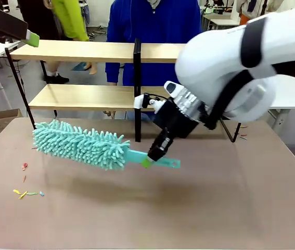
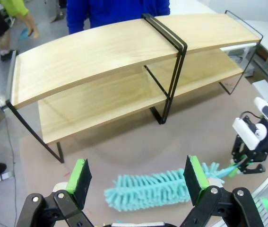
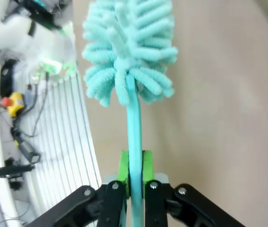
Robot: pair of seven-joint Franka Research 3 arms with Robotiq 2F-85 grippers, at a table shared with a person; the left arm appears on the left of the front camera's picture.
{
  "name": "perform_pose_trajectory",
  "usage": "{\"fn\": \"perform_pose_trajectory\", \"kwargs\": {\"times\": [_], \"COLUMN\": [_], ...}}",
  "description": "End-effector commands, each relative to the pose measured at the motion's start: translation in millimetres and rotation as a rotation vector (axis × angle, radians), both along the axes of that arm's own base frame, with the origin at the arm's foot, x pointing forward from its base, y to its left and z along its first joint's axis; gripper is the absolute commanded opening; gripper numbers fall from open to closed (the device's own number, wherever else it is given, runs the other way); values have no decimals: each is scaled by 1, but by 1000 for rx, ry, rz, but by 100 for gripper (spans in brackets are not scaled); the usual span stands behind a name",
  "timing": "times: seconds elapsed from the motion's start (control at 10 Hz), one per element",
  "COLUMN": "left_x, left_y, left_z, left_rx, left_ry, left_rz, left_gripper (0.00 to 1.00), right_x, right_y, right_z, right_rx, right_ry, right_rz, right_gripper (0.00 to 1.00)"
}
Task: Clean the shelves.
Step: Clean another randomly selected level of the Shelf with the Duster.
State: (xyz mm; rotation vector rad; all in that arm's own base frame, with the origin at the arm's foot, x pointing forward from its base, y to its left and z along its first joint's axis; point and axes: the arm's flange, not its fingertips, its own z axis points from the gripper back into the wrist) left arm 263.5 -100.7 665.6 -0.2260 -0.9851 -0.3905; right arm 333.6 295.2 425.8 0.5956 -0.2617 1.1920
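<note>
Two boards: shelves (image 1: 85, 51) at far side of tabletop (image 1: 199, 208), both tiers bare, person standing behind.
Duster: teal duster (image 1: 79, 143) held low over tabletop, in front of shelves, apart from both boards.
Right gripper (image 1: 150, 158): fingers clamped on duster handle, green pads pinching flat stem in right wrist view.
Left gripper (image 2: 138, 177): fingers spread wide, nothing between, raised above shelves' left end.
Done: tool in grasp.
Left: wiping of either board, judged not yet begun.
</note>
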Motion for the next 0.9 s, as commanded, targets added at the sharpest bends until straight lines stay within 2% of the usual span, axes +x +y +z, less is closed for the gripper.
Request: {"fn": "perform_pose_trajectory", "kwargs": {"times": [0.0, 0.1, 0.2, 0.3, 0.4, 0.5, 0.6, 0.7, 0.8], "left_x": [0, 0, 0, 0, 0, 0, 0, 0, 0], "left_y": [1, 1, 1, 1, 1, 1, 1, 1, 1], "left_z": [1, 1, 1, 1, 1, 1, 1, 1, 1], "left_rx": [5, 5, 5, 5, 5, 5, 5, 5, 5], "left_ry": [-1, -1, -1, -1, -1, -1, -1, -1, -1], "left_rz": [5, 5, 5, 5, 5, 5, 5, 5, 5], "left_gripper": [100, 100, 100, 100, 100, 100, 100, 100, 100], "right_x": [-29, -46, -57, -25, -25, -45, -27, -28, -46], "right_y": [-45, -72, -74, -41, -41, -67, -73, -115, -168], "right_z": [4, 11, 10, 3, 3, 4, 4, 21, 44], "right_rx": [42, 38, -51, 16, 16, 2, 60, 104, 150], "right_ry": [-40, -56, -34, -23, -23, -37, -24, -49, -56], "right_rz": [64, 45, -128, 28, 28, -18, -30, -104, -154], "right_gripper": [12, 12, 12, 12, 12, 12, 12, 12, 12]}}
